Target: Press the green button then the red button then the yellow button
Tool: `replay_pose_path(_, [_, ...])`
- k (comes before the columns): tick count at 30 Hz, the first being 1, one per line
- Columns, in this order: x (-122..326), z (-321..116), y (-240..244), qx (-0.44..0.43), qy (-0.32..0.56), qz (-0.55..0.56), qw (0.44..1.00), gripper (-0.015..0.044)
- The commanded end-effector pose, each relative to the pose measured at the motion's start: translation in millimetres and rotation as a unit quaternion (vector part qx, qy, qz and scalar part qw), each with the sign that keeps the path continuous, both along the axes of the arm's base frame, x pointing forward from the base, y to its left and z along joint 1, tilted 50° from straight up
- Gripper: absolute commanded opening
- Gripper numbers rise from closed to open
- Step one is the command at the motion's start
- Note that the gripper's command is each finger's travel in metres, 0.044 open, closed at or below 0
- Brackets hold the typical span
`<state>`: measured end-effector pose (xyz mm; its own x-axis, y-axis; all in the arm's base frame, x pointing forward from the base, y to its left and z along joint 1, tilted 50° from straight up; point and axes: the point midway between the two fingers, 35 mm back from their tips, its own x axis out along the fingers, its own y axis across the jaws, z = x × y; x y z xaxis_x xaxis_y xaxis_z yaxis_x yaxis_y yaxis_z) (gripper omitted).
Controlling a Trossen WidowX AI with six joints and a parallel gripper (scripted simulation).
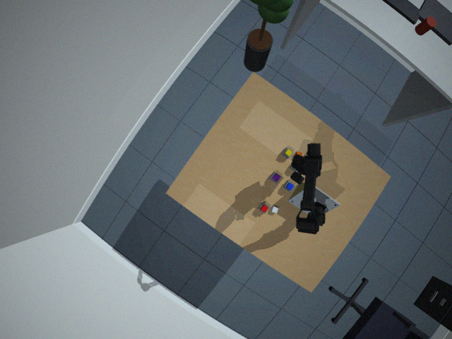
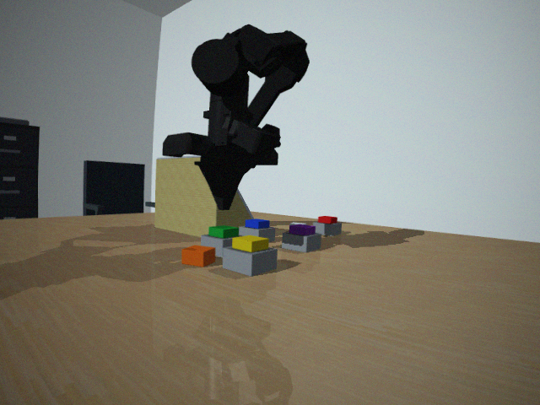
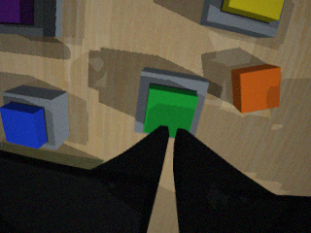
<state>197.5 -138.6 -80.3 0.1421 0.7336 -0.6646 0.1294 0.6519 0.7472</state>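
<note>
My gripper (image 2: 224,207) (image 3: 170,135) is shut and empty, pointing down. Its tips are above the green button (image 2: 224,231) (image 3: 170,108), with a gap below them in the exterior view. The green cap stands raised on its grey base; in the top view the arm mostly hides it. The yellow button (image 1: 288,152) (image 2: 250,244) (image 3: 255,7) stands beyond the orange block. The red button (image 1: 263,208) (image 2: 327,219) stands farthest from the gripper, beside the white block. Both caps stand raised; the red button is outside the wrist view.
An orange block (image 1: 299,154) (image 2: 198,256) (image 3: 257,88) lies near the green and yellow buttons. A blue button (image 1: 289,186) (image 2: 257,224) (image 3: 23,124) and a purple button (image 1: 275,177) (image 2: 301,229) (image 3: 16,12) stand nearby. A white block (image 1: 275,210) lies by the red button. A wedge-shaped box (image 2: 185,196) stands behind.
</note>
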Motion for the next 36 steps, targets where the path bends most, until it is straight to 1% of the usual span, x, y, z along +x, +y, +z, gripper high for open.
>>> replay_pose_path(1, [0.6,-1.0,1.4,0.002,0.001,-0.003,1.0,0.002])
replay_pose_path(21, [5.3,-21.5,24.8,0.002,0.0,-0.003,1.0,0.002])
replay_pose_path(36, [5.4,-22.1,25.6,0.003,0.0,-0.003,1.0,0.002])
